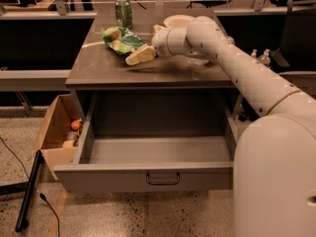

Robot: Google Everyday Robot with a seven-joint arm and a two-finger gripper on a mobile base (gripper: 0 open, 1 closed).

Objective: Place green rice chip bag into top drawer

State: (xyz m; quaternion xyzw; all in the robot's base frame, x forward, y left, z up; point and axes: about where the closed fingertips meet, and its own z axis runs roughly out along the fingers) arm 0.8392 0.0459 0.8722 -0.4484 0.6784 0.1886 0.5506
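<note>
Your gripper (139,56) hangs low over the worktop (98,70) at the bag's (120,39) near right end (wide open). The bag stretches away leftward, behind the open drawer (98,177).
</note>
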